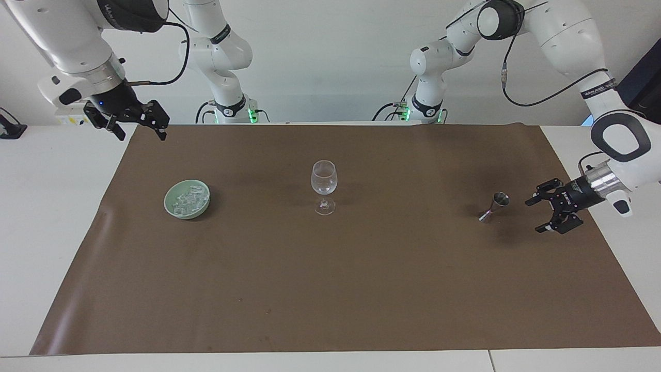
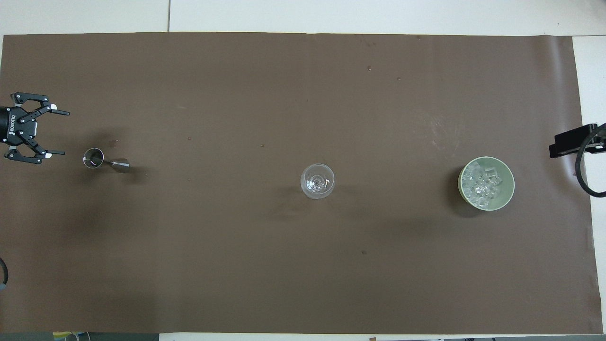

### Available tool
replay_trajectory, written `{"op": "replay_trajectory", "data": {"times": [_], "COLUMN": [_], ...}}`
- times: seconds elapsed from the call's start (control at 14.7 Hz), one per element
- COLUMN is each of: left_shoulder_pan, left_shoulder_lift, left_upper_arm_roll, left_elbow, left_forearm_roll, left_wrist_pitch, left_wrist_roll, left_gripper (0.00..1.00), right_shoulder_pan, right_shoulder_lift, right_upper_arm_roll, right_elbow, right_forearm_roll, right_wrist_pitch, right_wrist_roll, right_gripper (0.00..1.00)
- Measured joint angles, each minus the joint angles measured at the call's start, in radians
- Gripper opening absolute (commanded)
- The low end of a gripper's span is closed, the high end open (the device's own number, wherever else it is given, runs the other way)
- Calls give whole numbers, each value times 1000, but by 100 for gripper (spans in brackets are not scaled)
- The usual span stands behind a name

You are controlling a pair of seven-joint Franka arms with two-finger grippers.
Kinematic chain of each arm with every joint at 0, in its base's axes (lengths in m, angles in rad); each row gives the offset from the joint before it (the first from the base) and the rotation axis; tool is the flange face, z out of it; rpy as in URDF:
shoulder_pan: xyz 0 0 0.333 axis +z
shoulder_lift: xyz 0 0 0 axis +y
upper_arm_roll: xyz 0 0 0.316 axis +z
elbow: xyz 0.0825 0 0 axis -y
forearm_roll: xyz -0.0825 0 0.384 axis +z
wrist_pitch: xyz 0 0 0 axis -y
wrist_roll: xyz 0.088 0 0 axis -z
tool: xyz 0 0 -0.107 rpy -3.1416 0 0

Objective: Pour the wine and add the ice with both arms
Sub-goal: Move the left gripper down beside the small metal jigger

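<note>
A clear stemmed glass [image 1: 324, 186] [image 2: 317, 181] stands upright mid-mat. A pale green bowl [image 1: 170, 206] [image 2: 509, 194] holding the ice [image 1: 188, 200] [image 2: 480, 183] sits toward the right arm's end. A small steel jigger [image 1: 494, 205] [image 2: 102, 160] stands toward the left arm's end. My left gripper [image 1: 533, 216] [image 2: 65, 133] is open and empty, low over the mat beside the jigger, fingers pointing at it with a gap between. My right gripper [image 1: 143, 135] [image 2: 573, 139] is open and empty, raised over the mat's edge at the right arm's end, apart from the bowl.
A brown mat [image 1: 330, 289] [image 2: 303, 265] covers most of the white table [image 1: 51, 217]. The two arm bases stand at the robots' edge of the table.
</note>
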Motion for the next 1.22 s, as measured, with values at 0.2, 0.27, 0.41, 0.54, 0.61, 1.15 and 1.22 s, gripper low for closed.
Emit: {"op": "replay_trajectory", "data": {"times": [0.2,0.27,0.41,0.54,0.61,1.15,1.22], "left_shoulder_pan": [4,8,18,45,60,131,131], "left_shoulder_lift": [2,2,-5,-8,-6,-49,-58], "left_upper_arm_roll": [0,0,2,3,3,4,2], "left_elbow": [-23,-27,-67,-140,-171,-384,-396], "left_forearm_roll": [0,0,-1,-13,-38,-279,-293], "left_wrist_pitch": [1,3,44,78,78,73,64], "left_wrist_roll": [-23,-30,-43,-45,-45,-39,-38], "left_gripper": [100,100,100,100,100,100,100], "right_shoulder_pan": [0,0,0,0,0,0,0], "right_shoulder_lift": [0,0,0,0,0,0,0], "right_upper_arm_roll": [0,0,0,0,0,0,0], "right_elbow": [0,0,0,0,0,0,0], "right_forearm_roll": [0,0,0,0,0,0,0], "right_wrist_pitch": [0,0,0,0,0,0,0], "right_wrist_roll": [0,0,0,0,0,0,0], "right_gripper": [100,100,100,100,100,100,100]}}
